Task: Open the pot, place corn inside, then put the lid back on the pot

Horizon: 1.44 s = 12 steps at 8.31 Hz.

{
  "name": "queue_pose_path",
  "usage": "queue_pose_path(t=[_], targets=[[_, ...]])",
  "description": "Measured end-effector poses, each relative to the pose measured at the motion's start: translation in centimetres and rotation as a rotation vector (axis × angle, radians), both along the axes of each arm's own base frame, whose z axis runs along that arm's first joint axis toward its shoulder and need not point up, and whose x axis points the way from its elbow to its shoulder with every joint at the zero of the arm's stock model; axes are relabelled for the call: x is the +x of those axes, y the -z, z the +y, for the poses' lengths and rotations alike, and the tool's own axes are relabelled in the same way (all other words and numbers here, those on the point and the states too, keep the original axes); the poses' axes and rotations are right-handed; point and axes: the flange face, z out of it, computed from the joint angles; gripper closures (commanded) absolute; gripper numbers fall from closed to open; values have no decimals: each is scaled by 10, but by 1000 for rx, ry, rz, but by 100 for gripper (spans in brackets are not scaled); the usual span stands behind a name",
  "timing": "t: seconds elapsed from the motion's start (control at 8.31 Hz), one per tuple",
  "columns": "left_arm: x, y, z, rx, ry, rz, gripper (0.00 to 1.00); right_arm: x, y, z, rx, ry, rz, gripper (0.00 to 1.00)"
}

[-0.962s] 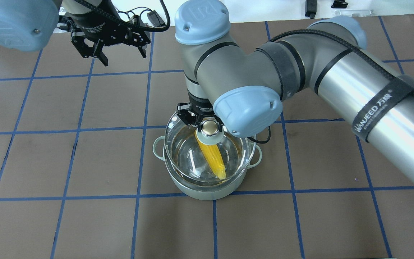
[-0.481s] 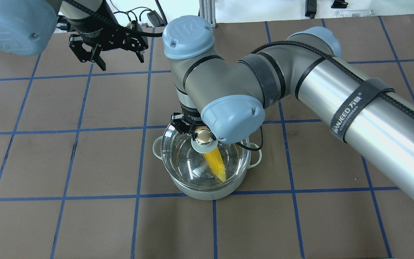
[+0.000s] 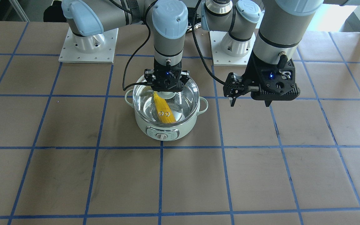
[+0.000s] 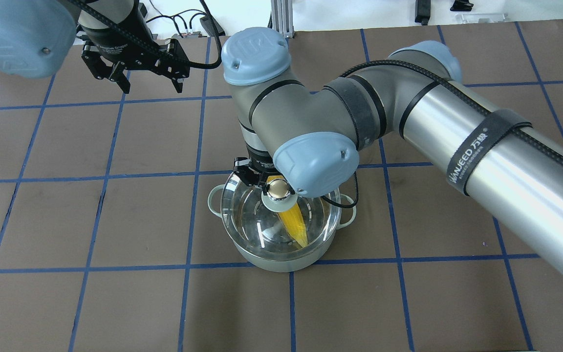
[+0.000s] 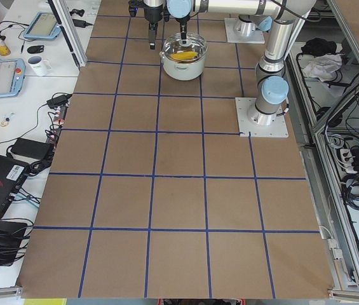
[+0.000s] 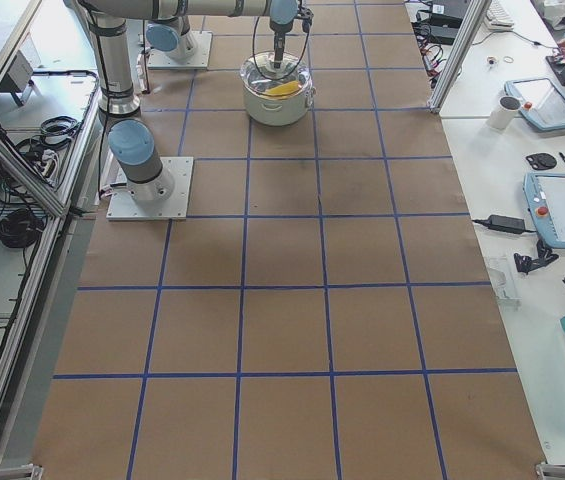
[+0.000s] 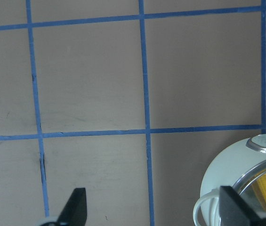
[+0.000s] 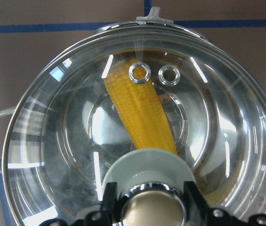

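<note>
Domed clear-glass lid [image 4: 262, 227] sits centred on the round mint-green pot [image 3: 162, 129], yellow corn cob [image 4: 295, 226] inside, straight below the right pincer [image 4: 274, 188] clenched on its knob [image 8: 148, 212]; left pincer [image 4: 153, 90] released, well apart.

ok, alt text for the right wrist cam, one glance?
Top-down view through the clear glass lid covering the pot, with the yellow corn lying diagonally inside. The right hand grips the lid's knob at the bottom edge; two metal-ringed vent holes sit above the corn's far end.
</note>
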Motion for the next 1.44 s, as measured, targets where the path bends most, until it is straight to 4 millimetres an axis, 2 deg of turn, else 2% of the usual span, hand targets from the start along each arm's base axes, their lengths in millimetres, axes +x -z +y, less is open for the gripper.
queue_pose_path(t=[0.24, 0.48, 0.96, 1.44], targets=[[18, -3, -3, -1, -6, -14, 0, 0, 1, 0, -2, 0, -3, 79], [24, -9, 2, -2, 22, -18, 0, 1, 1, 0, -4, 0, -4, 79], [22, -6, 26, 38, 40, 11, 0, 0, 1, 0, -3, 0, -3, 79], [24, -4, 28, 36, 38, 12, 0, 0, 1, 0, -4, 0, -5, 78]])
